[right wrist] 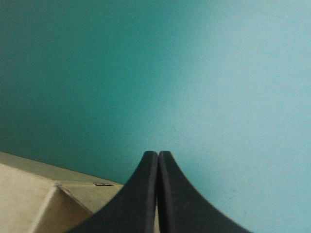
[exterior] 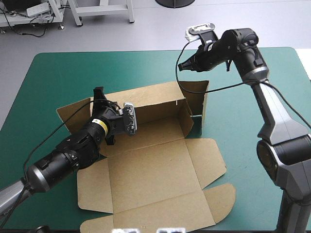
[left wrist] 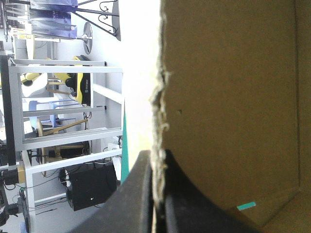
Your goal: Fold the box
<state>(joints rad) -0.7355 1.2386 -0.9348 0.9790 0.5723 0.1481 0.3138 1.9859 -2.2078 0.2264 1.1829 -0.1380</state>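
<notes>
**A:** How will the box (exterior: 155, 184) handle?

**B:** Light, stiff board, I judge, bending only along its creases. Best pinched on a wall's top rim, near a corner.

**A:** Where is it?

**B:** Mid-table on the teal-green surface (exterior: 58, 73), with base and lid flat and the back wall (exterior: 155, 99) and both end flaps (exterior: 197, 99) raised. The left hand (left wrist: 158, 162) is all but closed on that wall's rim. The right hand (right wrist: 158, 155) hangs over the far right corner, fingers pressed together, empty.

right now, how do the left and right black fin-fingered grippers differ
The left gripper clamps a raised wall edge of the brown cardboard box; the right gripper holds nothing. The left sits at the far wall's left end; the right hangs over the teal-green table cover by the far right corner. Both are shut.
</notes>
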